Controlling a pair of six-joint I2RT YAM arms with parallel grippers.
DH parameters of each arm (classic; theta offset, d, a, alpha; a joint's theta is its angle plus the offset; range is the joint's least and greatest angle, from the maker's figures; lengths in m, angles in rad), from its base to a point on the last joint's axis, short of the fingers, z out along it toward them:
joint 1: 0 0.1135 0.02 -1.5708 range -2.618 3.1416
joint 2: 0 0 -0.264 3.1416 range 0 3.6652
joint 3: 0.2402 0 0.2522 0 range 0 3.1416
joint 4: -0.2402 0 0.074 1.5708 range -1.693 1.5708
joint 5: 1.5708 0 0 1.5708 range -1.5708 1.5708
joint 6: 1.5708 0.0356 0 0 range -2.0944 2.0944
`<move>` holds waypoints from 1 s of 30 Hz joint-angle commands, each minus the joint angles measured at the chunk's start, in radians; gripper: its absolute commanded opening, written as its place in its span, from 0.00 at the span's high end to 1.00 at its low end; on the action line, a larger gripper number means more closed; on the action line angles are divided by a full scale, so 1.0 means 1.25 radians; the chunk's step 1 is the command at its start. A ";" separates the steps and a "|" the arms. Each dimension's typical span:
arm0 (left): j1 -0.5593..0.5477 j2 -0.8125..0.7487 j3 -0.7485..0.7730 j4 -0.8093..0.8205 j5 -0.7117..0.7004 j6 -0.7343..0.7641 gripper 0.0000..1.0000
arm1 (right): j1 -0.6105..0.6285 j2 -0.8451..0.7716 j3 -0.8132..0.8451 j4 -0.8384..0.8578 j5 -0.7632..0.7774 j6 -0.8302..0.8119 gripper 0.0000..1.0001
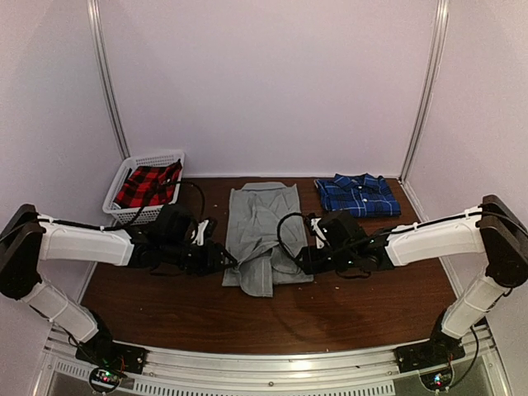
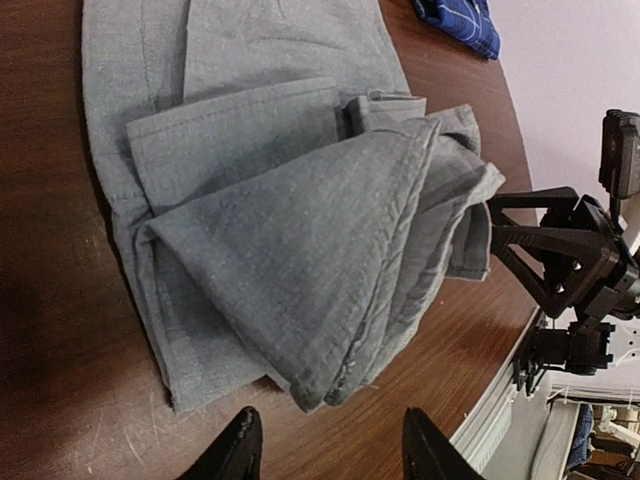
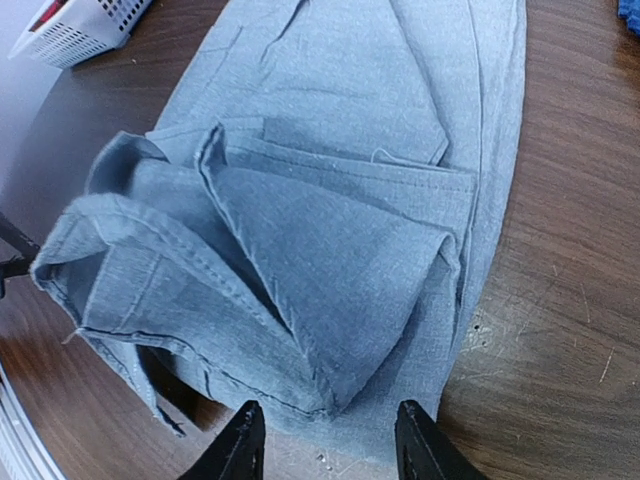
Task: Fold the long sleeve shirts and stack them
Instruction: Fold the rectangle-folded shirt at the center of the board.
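**Q:** End effectors?

**A:** Left end effector (image 2: pixel 325 445): jaws apart, nothing clamped, with a folded corner of the grey shirt (image 1: pixel 262 231) just ahead of the gap. Right end effector (image 3: pixel 325 440): also apart, with the hem at its tips.

**Q:** Why there?

**A:** In my judgement, they flank the bunched near end at mid-table (image 1: pixel 206 313) to make the next fold. The plaid shirt (image 1: pixel 358 195) lies folded far right, probably the stack's base.

**Q:** Unclear?

**A:** Whether the tips touch cloth. The sleeves are buried in the folds.

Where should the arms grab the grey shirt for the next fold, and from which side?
Probably its near corners, one gripper from each side: the grey shirt lies lengthwise, its layers stacked at the near end, facing the open left gripper and right gripper.
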 commanded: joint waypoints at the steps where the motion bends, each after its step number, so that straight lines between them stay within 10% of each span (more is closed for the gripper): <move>1: -0.022 0.036 0.030 -0.016 -0.068 0.002 0.51 | 0.026 0.050 0.037 -0.029 0.071 0.003 0.55; 17: -0.037 0.116 0.091 -0.033 -0.102 0.002 0.59 | 0.030 0.119 0.071 -0.009 0.114 0.046 0.64; 30: -0.017 0.143 0.192 -0.064 -0.176 0.022 1.00 | -0.006 0.136 0.177 -0.069 0.141 0.031 1.00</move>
